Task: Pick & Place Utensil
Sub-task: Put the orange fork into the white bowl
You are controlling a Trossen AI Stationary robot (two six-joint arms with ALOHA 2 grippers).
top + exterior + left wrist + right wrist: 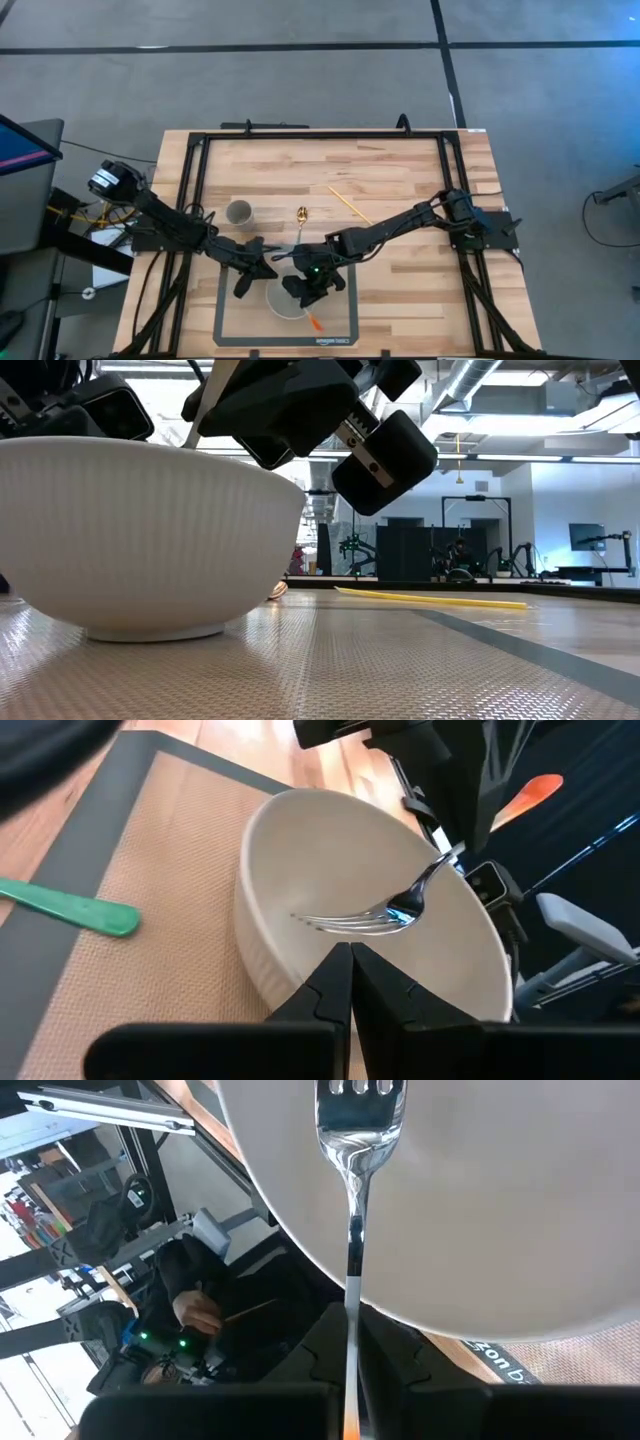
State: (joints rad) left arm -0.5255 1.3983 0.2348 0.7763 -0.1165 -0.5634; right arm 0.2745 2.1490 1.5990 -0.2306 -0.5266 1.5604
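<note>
A white ribbed bowl [283,303] [350,880] stands on a brown mat with a grey border [340,330]. A fork with a metal head [385,912] and an orange handle [530,793] points into the bowl. My right gripper [305,287] [350,1335] is over the bowl's right rim, shut on the fork. My left gripper [258,270] [350,960] is shut at the bowl's left rim; I cannot tell whether it touches the bowl. In the low view the bowl [150,530] fills the left, with the right gripper [300,405] above it. My right gripper pinches the fork's shaft [350,1295] between its two fingers, behind the metal neck. The fork lies along the fingers, its orange end [315,322] sticking out behind the gripper. The fingers slant down from the right. The tines [360,1095] are inside the bowl.
A gold spoon's green handle [70,908] reaches the mat behind the bowl. On the wood beyond are a grey cup [238,212], the spoon's head and a yellow chopstick [350,205] [430,598]. A black frame [320,135] runs round the table.
</note>
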